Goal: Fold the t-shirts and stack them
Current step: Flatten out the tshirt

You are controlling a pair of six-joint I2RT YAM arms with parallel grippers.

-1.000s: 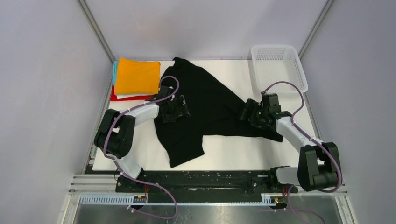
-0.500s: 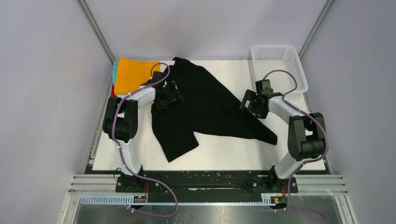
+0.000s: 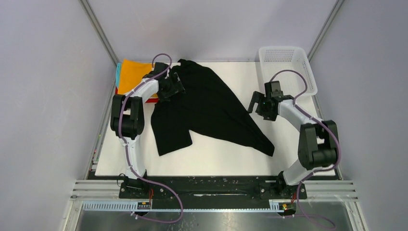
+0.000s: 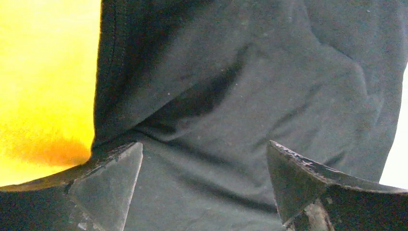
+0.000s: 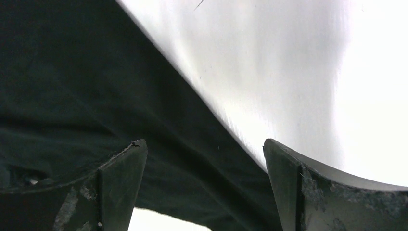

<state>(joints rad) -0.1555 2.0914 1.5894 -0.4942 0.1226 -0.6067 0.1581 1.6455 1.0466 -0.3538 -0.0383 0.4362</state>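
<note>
The large black t-shirt (image 3: pixel 211 110) lies spread and creased across the middle of the white table. My left gripper (image 3: pixel 172 89) is low over the shirt's upper left edge, beside the orange folded t-shirt (image 3: pixel 132 74). In the left wrist view it (image 4: pixel 204 143) is open, with black cloth (image 4: pixel 264 72) under and between the jaws and orange cloth (image 4: pixel 43 72) at the left. My right gripper (image 3: pixel 253 102) is at the shirt's right edge. In the right wrist view it (image 5: pixel 204 141) is open over black cloth (image 5: pixel 72 72) with bare table at the right.
The orange shirt tops a stack at the back left, with a teal edge (image 3: pixel 118 72) and a red edge (image 3: pixel 153 100) showing beneath. A white mesh basket (image 3: pixel 288 67) stands at the back right. Grey walls close in both sides.
Both arms have moved toward the back of the table. The black shirt has been dragged up and to the left, and its lower tail now lies nearer the left side.
</note>
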